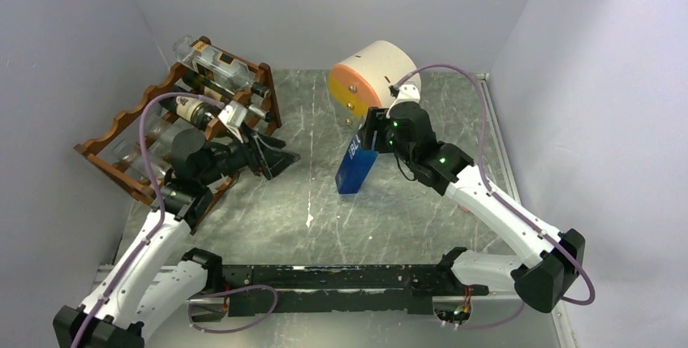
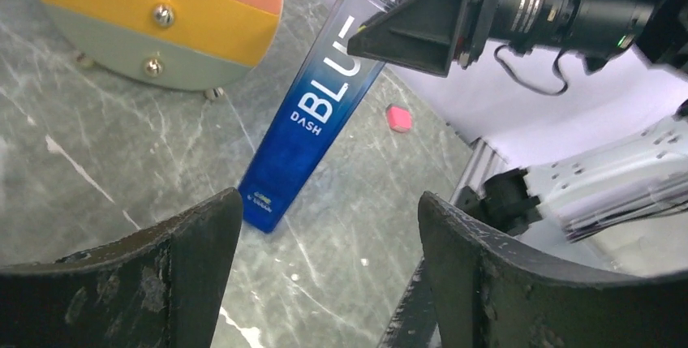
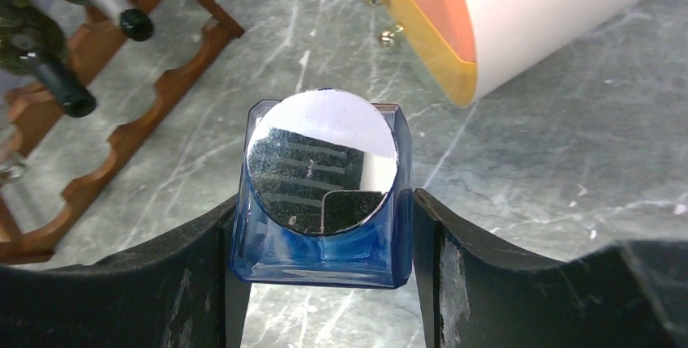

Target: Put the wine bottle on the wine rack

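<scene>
while the blue bottle [image 1: 355, 171] is in the right arm's grip, it is not yet anywhere near a slot, so i judge the job to be at its early stage: picked up, with the carry and the placing left to do. the grey table [image 1: 324, 210] spreads under everything. the wine rack [image 1: 104, 133] stands at its far left, with several other bottles [image 1: 215, 60] lying across its tiers. a white drum [image 1: 377, 72] with an orange and yellow face lies at the far middle. the blue bottle is near that drum and well apart from the rack. it leans with its top toward the drum and its low end down at the table; whether that end touches the surface i cannot tell.

the right gripper [image 1: 375, 139] is closed on the bottle's upper end. in the right wrist view its two fingers press against opposite flat sides of the blue shoulder, just below the round mirrored cap [image 3: 322, 161], so the bottle sits square between the jaws.

the left gripper [image 1: 272, 161] hangs just beside the rack, spread wide and holding nothing. in its own view the bottle shows beyond the gap, well clear of both fingers. a small pink bit [image 2: 397, 118] lies on the table past the bottle.
</scene>
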You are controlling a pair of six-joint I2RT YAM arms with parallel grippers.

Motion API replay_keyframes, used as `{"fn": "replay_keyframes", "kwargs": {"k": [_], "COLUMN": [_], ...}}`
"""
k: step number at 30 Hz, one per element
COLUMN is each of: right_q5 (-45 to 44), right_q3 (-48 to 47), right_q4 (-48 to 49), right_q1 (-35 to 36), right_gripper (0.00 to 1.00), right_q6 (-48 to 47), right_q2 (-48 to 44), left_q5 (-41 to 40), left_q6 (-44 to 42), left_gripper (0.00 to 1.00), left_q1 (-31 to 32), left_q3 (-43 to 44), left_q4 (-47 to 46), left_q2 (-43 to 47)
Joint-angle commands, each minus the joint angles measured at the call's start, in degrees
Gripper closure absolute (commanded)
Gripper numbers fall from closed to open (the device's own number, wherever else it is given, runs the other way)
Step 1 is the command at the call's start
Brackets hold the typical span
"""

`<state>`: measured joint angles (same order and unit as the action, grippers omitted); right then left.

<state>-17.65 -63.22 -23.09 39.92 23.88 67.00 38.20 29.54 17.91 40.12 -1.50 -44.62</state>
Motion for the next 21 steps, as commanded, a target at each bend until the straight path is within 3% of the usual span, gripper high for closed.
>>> {"fn": "replay_keyframes", "kwargs": {"k": [1,5,10,16,21], "right_q5": [4.65,6.57,10.14,13.09,14.03], "right_q3": [-1.38,-2.22,-4.57,-5.41,-6.07], "right_q4": [12.81,14.11,14.56,17.27,18.08], "right_q1": [0.07,0.07,0.05,0.05,0.02], "right_gripper": [1.00,1.00,1.00,1.00,1.00], "right_q6": [5.14,7.13,9.57,10.92,10.75], "right_q2": [-4.31,-5.24,-5.78,-5.46,-5.63], "left_q5": [-2.31,-2.68,-3.87,-3.85,2.25], "left_q6": [-12.26,-23.89,-33.82,-37.17,-37.49], "left_gripper": [0.18,0.21,0.20,0.15,0.12], "left_q1": [4.65,7.92,10.82,14.35,15.44], "left_q3": [-1.59,0.13,6.13,4.90,4.53], "left_q4": [-11.42,-13.37,-7.45,-15.12,-17.38], "left_q2": [-2.31,-7.32,-15.15,-21.00,-24.11]}}
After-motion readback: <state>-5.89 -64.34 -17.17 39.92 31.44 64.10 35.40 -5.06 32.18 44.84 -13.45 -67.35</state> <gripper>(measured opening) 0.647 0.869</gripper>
